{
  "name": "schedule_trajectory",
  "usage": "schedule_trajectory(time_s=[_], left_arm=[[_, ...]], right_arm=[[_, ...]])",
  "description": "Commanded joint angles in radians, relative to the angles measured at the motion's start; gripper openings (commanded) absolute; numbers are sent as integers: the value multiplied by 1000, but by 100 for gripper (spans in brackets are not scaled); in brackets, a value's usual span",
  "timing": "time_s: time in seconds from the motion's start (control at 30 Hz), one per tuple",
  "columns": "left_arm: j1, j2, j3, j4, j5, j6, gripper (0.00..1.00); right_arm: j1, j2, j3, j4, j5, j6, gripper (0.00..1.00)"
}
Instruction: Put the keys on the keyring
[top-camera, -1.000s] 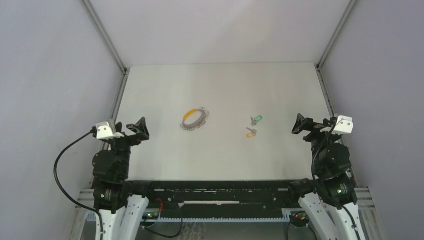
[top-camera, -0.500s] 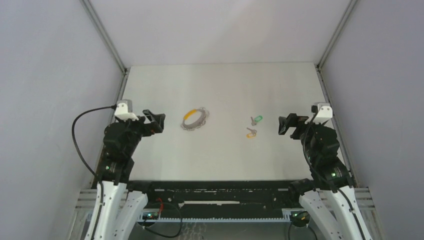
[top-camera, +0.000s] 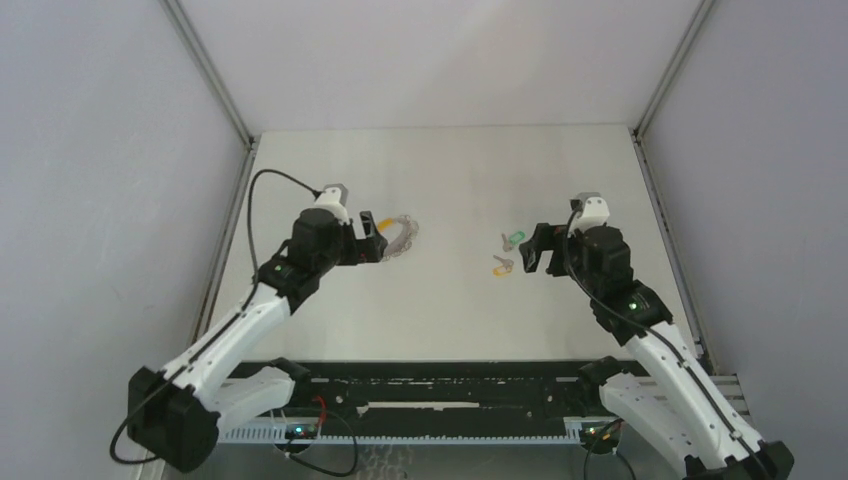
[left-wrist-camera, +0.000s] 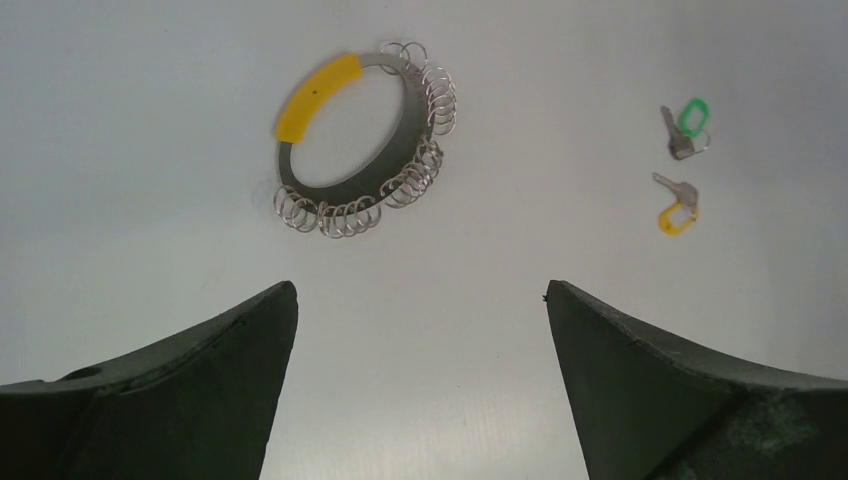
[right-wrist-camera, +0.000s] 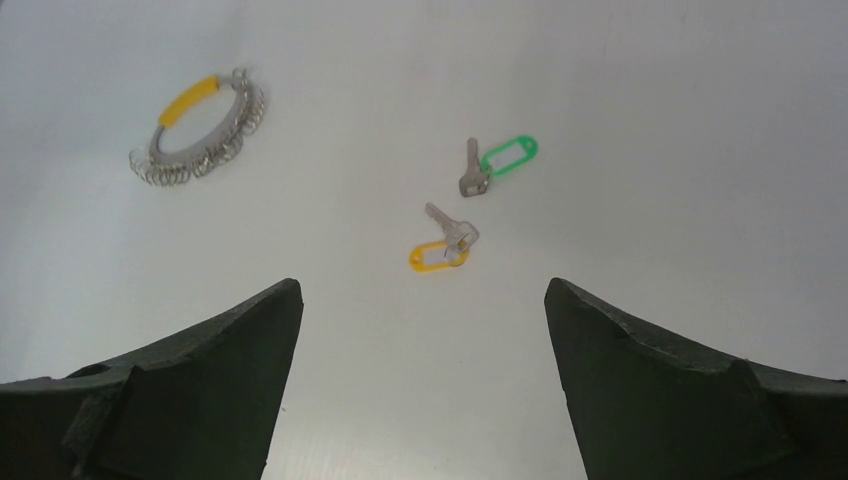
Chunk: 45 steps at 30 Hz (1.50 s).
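I hover left gripper (left-wrist-camera: 420, 295) and right gripper (right-wrist-camera: 418, 288), fingers spread empty, over a loop-fringed round metal keyring (left-wrist-camera: 318, 92) and two plastic-tagged keys (right-wrist-camera: 470, 178).

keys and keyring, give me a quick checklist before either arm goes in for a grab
1. left fingers open and empty: ok
2. right fingers open and empty: ok
3. keyring lying flat, fully in the left wrist view: ok
4. green key and orange key lying apart, not overlapping: ok
5. keys threaded on the keyring: not ok, both loose
6. where the keyring opens: cannot tell
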Motion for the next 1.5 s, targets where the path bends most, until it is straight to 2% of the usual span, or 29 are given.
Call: schedule_trajectory(time_s=[0.0, 0.2, 0.4, 0.57, 0.73, 0.83, 1.0, 1.17, 1.47], left_arm=[[-22, 147, 107, 95, -49, 9, 99], [-26, 397, 240, 92, -57, 72, 98], [-29, 635, 422, 36, -33, 142, 91], [-30, 758, 507, -8, 3, 168, 84], [-29, 837, 534, -29, 51, 168, 71], [-29, 862, 529, -33, 63, 161, 65], [-31, 877, 494, -23, 125, 122, 63], [-36, 833, 408, 42, 200, 62, 63], [-134, 744, 300, 147, 287, -54, 66]], right_arm=[[47, 74, -9, 62, 10, 26, 92], [77, 155, -50, 128, -23, 50, 92], [91, 215, -54, 169, -49, 62, 91], [95, 243, -54, 170, -39, 63, 91], [102, 275, -54, 179, -53, 72, 91], [113, 283, -54, 185, -49, 72, 91], [132, 296, -54, 185, -38, 71, 91], [147, 300, -54, 187, -34, 68, 91], [157, 297, -54, 185, -34, 70, 91]])
